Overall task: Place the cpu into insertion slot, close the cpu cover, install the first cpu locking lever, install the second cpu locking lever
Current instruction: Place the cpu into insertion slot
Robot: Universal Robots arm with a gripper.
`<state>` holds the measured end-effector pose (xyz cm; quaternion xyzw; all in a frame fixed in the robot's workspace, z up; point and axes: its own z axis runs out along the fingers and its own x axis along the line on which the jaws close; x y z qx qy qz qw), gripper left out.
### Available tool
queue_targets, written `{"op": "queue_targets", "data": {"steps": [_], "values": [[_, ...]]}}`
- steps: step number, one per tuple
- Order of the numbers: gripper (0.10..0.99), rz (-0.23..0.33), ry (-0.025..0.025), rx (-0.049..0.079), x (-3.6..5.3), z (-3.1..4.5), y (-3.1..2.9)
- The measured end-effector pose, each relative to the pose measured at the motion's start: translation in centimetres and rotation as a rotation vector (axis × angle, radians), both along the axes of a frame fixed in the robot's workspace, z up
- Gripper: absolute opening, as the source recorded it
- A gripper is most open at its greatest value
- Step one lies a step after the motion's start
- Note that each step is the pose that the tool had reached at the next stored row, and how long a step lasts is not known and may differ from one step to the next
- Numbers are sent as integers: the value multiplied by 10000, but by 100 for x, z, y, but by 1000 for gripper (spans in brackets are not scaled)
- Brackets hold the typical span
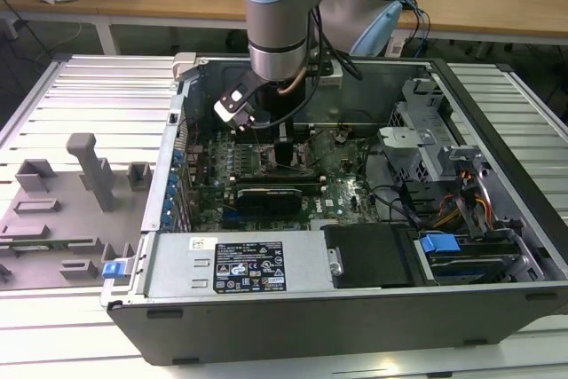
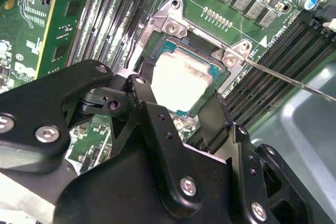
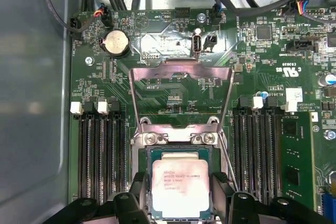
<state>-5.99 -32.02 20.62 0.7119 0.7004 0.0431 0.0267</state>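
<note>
Silvery-grey flat square cpu (image 3: 180, 191) sits in the dark-rimmed insertion slot (image 3: 178, 149), lower centre of the first wrist view. The black gripper (image 3: 179, 182) straddles it, grip unclear. The thin metal cpu cover (image 3: 181, 68) is flipped up.

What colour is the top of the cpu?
Silvery-grey metal with small dark print; the cpu shows best in the first wrist view.

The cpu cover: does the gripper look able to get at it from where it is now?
Probably yes: the cpu cover stands swung open just past the cpu, over which the gripper hangs, with nothing between them.
</note>
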Motion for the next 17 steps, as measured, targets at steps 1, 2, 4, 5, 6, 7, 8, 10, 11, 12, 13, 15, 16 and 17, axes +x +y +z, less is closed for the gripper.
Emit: {"op": "queue_targets", "data": {"steps": [1,2,4,5,6,7,8,10,11,12,13,15,16,17], "values": [[612,0,0,-1,0,8,0],[612,0,-2,3,0,8,0],[612,1,-1,1,0,12,0],[612,1,-1,1,0,13,0],[612,0,0,0,0,15,0],[612,1,0,1,0,16,0],[596,0,-1,1,0,16,0],[529,0,-1,1,0,18,0],[408,1,-1,1,0,19,0],[408,1,0,0,0,20,0],[345,1,0,1,0,21,0],[286,1,0,0,0,23,0],[165,1,0,1,0,24,0],[165,0,-1,1,0,25,0]]}}
